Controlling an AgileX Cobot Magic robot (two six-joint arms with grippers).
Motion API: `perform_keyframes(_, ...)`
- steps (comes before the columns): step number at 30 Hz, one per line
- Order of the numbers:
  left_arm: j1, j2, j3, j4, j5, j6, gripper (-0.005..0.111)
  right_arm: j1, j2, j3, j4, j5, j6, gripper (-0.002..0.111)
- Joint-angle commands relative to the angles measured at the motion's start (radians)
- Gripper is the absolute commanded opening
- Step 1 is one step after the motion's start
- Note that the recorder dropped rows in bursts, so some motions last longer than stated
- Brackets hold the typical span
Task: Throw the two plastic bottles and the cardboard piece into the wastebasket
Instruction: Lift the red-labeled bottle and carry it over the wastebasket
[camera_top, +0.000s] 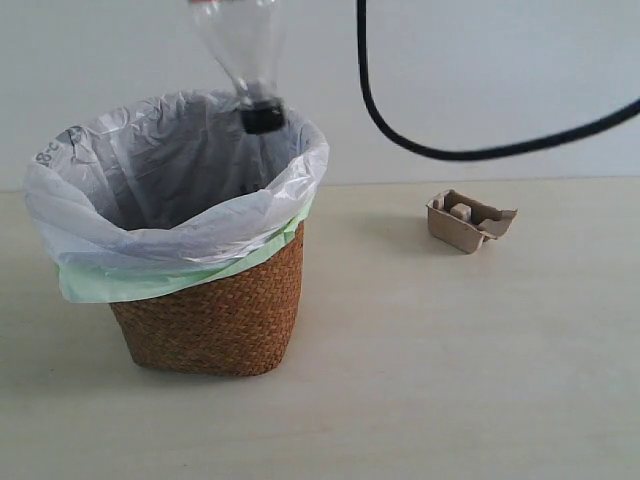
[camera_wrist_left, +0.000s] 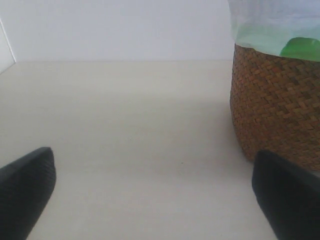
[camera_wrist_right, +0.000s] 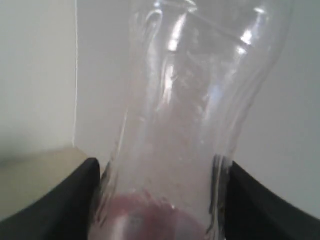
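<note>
Pale, matte tabletop (camera_top: 450, 380) under a plain white wall (camera_top: 500, 60). On its left part, a round wastebasket (camera_top: 215, 305) of tightly woven brown wicker, tapering toward the base. Lined with a crinkled translucent white bag (camera_top: 120, 225) over a pale green liner (camera_top: 150, 285), both folded out over the rim. Dark print at the bag's far left edge, too small to read.

Directly above the open mouth, a clear plastic bottle (camera_top: 245, 45) hung upside down, black cap (camera_top: 263, 118) lowest, about level with the far rim. Sliver of red label (camera_top: 205, 3) at the frame's top edge, no wording legible.

Right of the basket and well apart, a cardboard piece (camera_top: 468, 222): brown-grey moulded pulp, torn edges, one raised bump inside, resting on the table. Black cable (camera_top: 400, 135) looping across the wall.

Right gripper (camera_wrist_right: 162, 205) closed on the bottle (camera_wrist_right: 190, 100), black fingers (camera_wrist_right: 60, 200) pressed against both sides of the waisted body, beside the blurred red label (camera_wrist_right: 145, 222).

Left gripper (camera_wrist_left: 155, 200) low over the table, jaws spread wide, nothing between them. Textured black fingers (camera_wrist_left: 25, 190) far apart, wicker wall of the wastebasket (camera_wrist_left: 275, 105) just beside one.
</note>
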Motion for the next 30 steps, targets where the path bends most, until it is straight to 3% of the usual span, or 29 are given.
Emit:
perform_keyframes(1,-0.007,-0.003,-0.004,-0.002,-0.015,-0.009,0.108,-0.01,-0.009,-0.004,-0.053,0.155,-0.423,0.0)
perform_keyframes(7,-0.007,-0.003,-0.004,-0.002,-0.015,-0.009,0.108,-0.013,-0.041,-0.004,-0.398,0.191,-0.49,0.0)
perform_keyframes(11,-0.007,-0.003,-0.004,-0.002,-0.015,-0.009,0.108,-0.052,-0.046,-0.004,-0.471,0.228,-0.417,0.0)
perform_keyframes(14,-0.007,-0.003,-0.004,-0.002,-0.015,-0.009,0.108,-0.087,-0.035,-0.004,-0.471,0.24,-0.216,0.0)
perform_keyframes(19,-0.007,-0.003,-0.004,-0.002,-0.015,-0.009,0.108,-0.11,-0.006,-0.004,-0.451,0.216,0.425,0.0)
perform_keyframes(21,-0.007,-0.003,-0.004,-0.002,-0.015,-0.009,0.108,-0.088,0.004,-0.004,-0.449,0.18,0.568,0.0)
perform_keyframes(26,-0.007,-0.003,-0.004,-0.002,-0.015,-0.009,0.108,0.013,0.004,-0.004,-0.387,-0.034,0.848,0.0)
perform_keyframes(30,-0.007,-0.003,-0.004,-0.002,-0.015,-0.009,0.108,0.076,0.004,-0.004,-0.387,-0.305,0.87,0.0)
